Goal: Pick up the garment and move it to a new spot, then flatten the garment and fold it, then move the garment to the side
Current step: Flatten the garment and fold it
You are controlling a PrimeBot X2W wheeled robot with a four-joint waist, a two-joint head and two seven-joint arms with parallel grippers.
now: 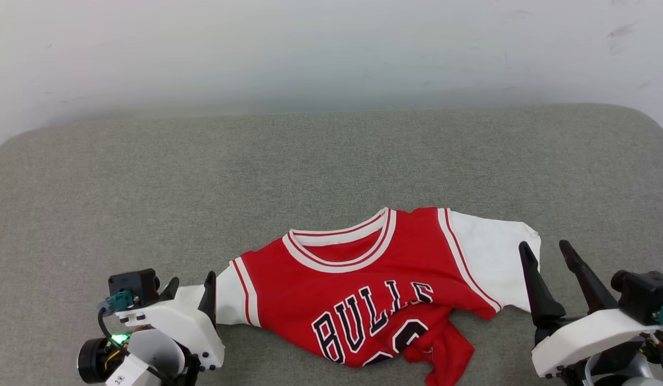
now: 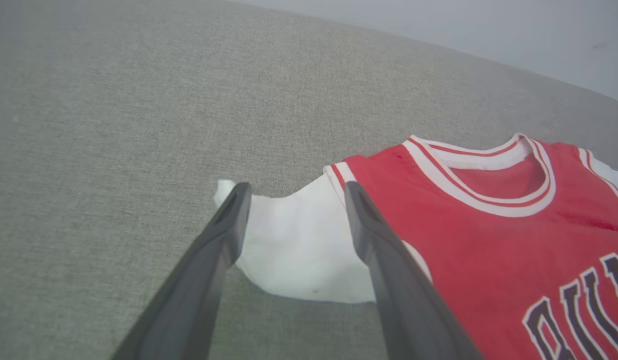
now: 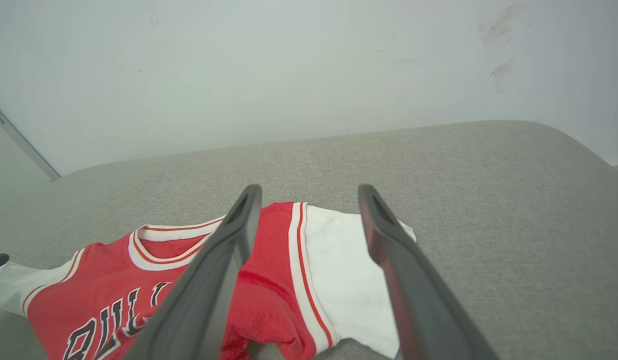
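Observation:
The garment [image 1: 374, 273] lies print side up on the grey padded surface, collar toward the wall, black letters showing. Its lower part is crumpled and folded over near the front edge. My left gripper [image 1: 191, 289] is open, its fingers straddling the white left sleeve [image 2: 299, 250] well above the cloth. My right gripper [image 1: 544, 246] is open too, hovering at the outer edge of the white right sleeve [image 3: 348, 280]. In the wrist views the garment [image 2: 488, 240] [image 3: 114, 270] lies beyond the left gripper [image 2: 295, 190] and under the right gripper [image 3: 309, 190].
The grey padded surface [image 1: 331, 161] stretches wide behind and to both sides of the shirt, with rounded far corners. A pale wall [image 1: 331, 48] rises right behind its far edge.

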